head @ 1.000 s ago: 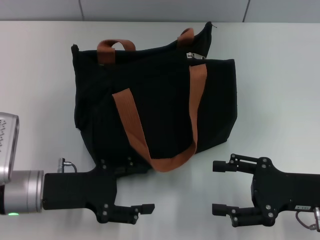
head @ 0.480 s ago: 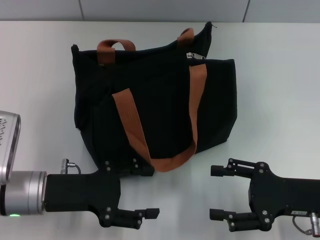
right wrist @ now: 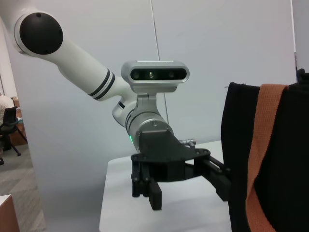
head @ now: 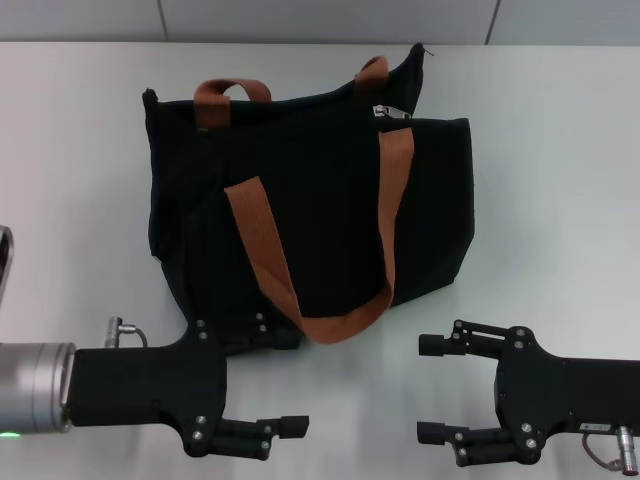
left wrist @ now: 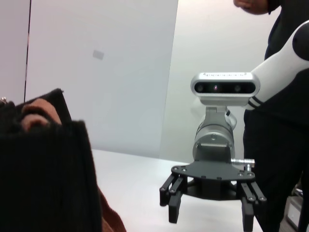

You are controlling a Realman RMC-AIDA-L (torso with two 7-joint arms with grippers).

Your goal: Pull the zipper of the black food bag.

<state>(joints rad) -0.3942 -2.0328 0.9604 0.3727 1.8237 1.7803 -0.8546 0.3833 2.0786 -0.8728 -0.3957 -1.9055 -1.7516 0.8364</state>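
The black food bag (head: 310, 200) lies on the white table (head: 545, 180) with its rust-brown handles (head: 262, 250) across its upper face. The small silver zipper (head: 392, 112) sits at the bag's far top edge, near the right handle. My left gripper (head: 288, 384) is open at the bag's near left corner, with its upper finger against the bag's edge. My right gripper (head: 430, 388) is open on the near side of the bag's right corner, apart from it. The left wrist view shows the bag (left wrist: 43, 179) and the right gripper (left wrist: 211, 210). The right wrist view shows the bag (right wrist: 270, 159) and the left gripper (right wrist: 186, 188).
The table's far edge meets a grey wall (head: 320, 18). A person in dark clothes (left wrist: 285, 121) stands behind the right arm in the left wrist view.
The left gripper has shifted a little to the left and lower in the head view. The right gripper has drawn slightly lower and leftward. The bag has not moved.
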